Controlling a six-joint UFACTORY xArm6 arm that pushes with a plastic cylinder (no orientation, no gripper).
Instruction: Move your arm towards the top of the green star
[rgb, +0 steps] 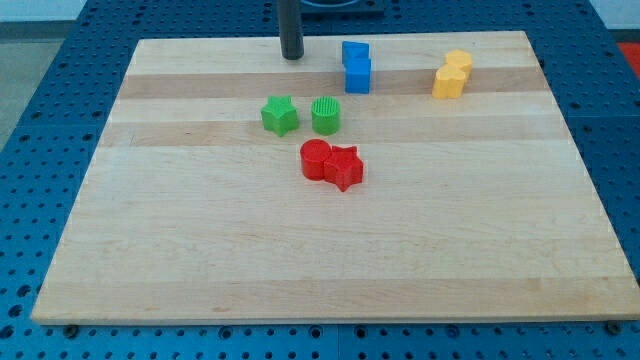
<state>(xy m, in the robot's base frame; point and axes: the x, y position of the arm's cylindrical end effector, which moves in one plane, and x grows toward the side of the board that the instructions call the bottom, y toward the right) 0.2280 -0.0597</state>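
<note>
A red star (346, 168) touching a red cylinder (315, 159) lies farthest below my tip (292, 56). The green star (280, 115) sits just below the tip, untouched; my rod has no jaws.

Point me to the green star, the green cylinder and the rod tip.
green star (280, 115), camera view, its top face.
green cylinder (326, 115), camera view, its ribbed side.
my tip (292, 56), camera view, the rod's very end.
</note>
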